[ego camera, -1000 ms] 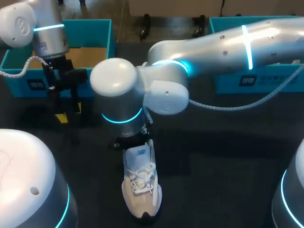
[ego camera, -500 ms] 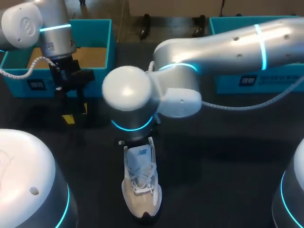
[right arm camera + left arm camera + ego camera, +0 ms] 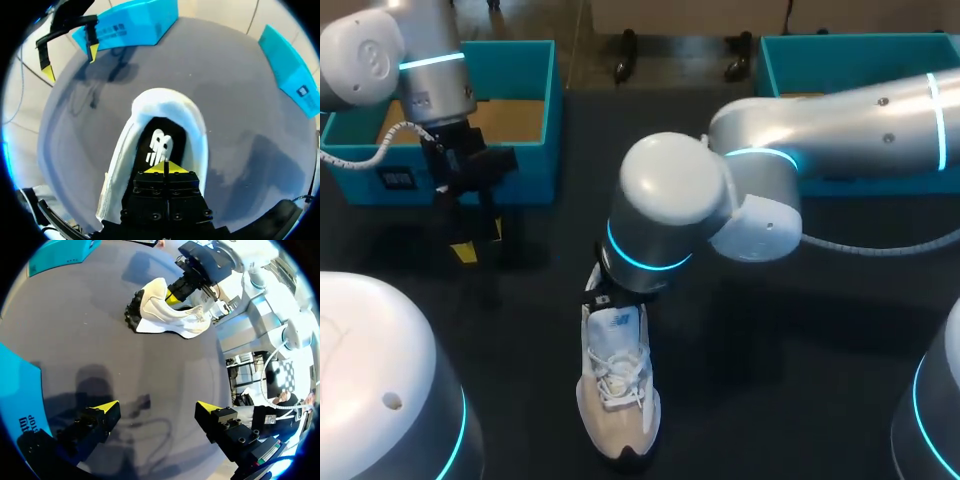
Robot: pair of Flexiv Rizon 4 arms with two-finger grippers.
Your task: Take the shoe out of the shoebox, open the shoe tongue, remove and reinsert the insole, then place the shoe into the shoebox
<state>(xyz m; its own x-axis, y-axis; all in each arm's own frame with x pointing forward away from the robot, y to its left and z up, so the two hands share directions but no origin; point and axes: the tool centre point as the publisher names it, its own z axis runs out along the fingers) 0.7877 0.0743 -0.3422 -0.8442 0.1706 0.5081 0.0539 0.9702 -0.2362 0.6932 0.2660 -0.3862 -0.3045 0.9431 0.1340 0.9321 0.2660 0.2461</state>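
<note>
Dark table (image 3: 770, 400): white shoe (image 3: 618, 400) upright on it, outside the teal shoebox (image 3: 535, 110).
Right gripper (image 3: 165, 168): tips pressed together inside the shoe's collar, just above the insole (image 3: 160, 142).
Left gripper (image 3: 157, 407): fingers spread, empty, shoe well ahead.
Head view: right arm (image 3: 820, 130) hides the heel; whether the tips pinch anything cannot be told.
</note>
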